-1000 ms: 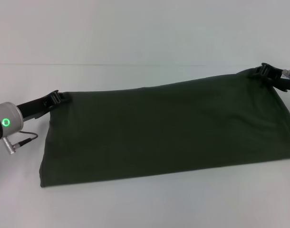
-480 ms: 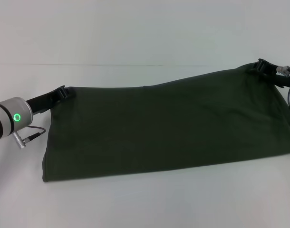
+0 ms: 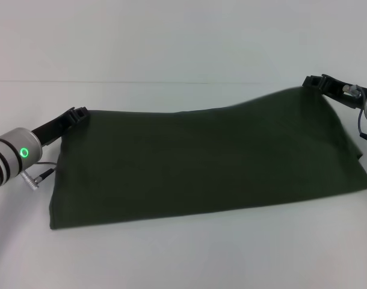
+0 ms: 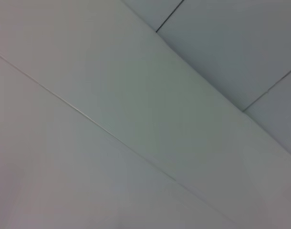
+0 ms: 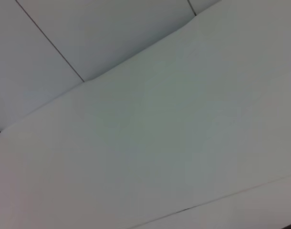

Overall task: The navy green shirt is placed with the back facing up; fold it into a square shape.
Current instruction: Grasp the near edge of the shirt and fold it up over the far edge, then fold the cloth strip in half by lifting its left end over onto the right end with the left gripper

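Shirt (image 3: pixel 207 162) in plain navy green, no lettering showing, lies folded between both arms mostly on the white worktop (image 3: pixel 183 259). Left gripper (image 3: pixel 77 114) pinches its left top corner; right gripper (image 3: pixel 316 82) pinches the higher right corner.

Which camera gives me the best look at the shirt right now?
The head view. It shows the whole shirt lying mostly on the table, with the left pincer and right pincer at its far corners. Neither wrist view shows the shirt, only pale surfaces.
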